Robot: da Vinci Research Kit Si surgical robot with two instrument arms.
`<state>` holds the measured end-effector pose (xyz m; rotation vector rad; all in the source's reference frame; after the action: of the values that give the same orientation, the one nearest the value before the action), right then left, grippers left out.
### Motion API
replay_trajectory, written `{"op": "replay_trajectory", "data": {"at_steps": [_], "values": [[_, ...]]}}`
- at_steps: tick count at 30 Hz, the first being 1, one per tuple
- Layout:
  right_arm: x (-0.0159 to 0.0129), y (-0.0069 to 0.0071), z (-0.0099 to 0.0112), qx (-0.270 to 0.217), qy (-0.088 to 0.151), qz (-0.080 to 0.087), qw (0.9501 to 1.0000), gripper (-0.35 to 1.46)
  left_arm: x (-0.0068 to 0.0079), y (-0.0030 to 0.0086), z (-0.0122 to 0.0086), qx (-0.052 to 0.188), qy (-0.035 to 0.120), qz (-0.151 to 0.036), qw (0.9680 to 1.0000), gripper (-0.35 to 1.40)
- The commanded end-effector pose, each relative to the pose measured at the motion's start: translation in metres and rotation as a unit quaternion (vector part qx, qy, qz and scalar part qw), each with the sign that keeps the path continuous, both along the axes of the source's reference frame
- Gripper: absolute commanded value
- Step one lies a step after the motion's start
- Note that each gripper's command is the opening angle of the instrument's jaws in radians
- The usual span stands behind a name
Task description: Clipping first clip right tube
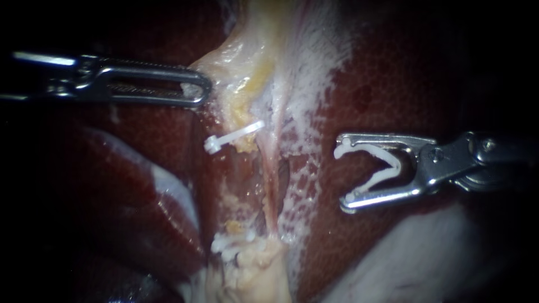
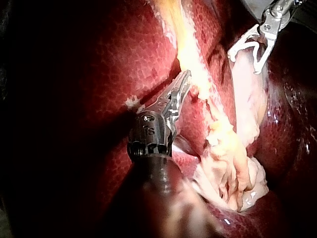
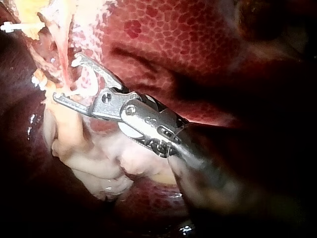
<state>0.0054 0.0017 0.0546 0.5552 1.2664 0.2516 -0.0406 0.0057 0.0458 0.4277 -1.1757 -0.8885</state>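
Soft, slippery right tube, frame centre, likely tears easily; right instrument, jaws spread holding a clip, should straddle its bare stretch; left instrument pinches pale tissue.

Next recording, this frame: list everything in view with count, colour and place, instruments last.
liver: one, dark red and mottled, under and around everything else.
pale tissue strand: one, cream and yellow, running down the middle of the endoscope view over the liver.
fatty lump: one, cream, at the strand's lower end.
placed clip: one, white, lying across the strand just below the left instrument's jaws.
loaded clip: one, white, open in a V, between the right instrument's jaws, to the right of the strand.
left instrument: one, silver, jaws shut on the strand's edge.
right instrument: one, silver, jaws wide apart, holding the loaded clip.
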Motion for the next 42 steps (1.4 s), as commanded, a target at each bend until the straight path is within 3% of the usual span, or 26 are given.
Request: {"op": "replay_trajectory", "data": {"at_steps": [1,12,19,27,42], "values": [[0.0,0.0,0.0,0.0,0.0,0.0,1.0,0.6,0.0,0.0,0.0,0.0,-0.001,0.001,1.0,-0.35],[0.0001,-0.0002,0.0001,-0.001,-0.001,-0.001,1.0,0.6,0.0,0.0,-0.0003,0.001,-0.001,0.001,1.0,-0.35],[0.0008,-0.0016,0.0012,-0.005,0.001,-0.012,0.9999,0.6,0.0012,0.0012,-0.0021,0.007,-0.005,0.005,0.9999,-0.35],[0.0025,-0.003,0.0025,0.017,0.001,-0.021,0.9996,0.59,0.0024,0.002,-0.0047,0.015,-0.006,-0.002,0.9999,-0.35],[0.0075,-0.005,0.0057,0.063,0.002,-0.047,0.9969,0.56,0.0023,0.0018,-0.0051,0.012,-0.006,-0.002,0.9999,-0.35]]}}
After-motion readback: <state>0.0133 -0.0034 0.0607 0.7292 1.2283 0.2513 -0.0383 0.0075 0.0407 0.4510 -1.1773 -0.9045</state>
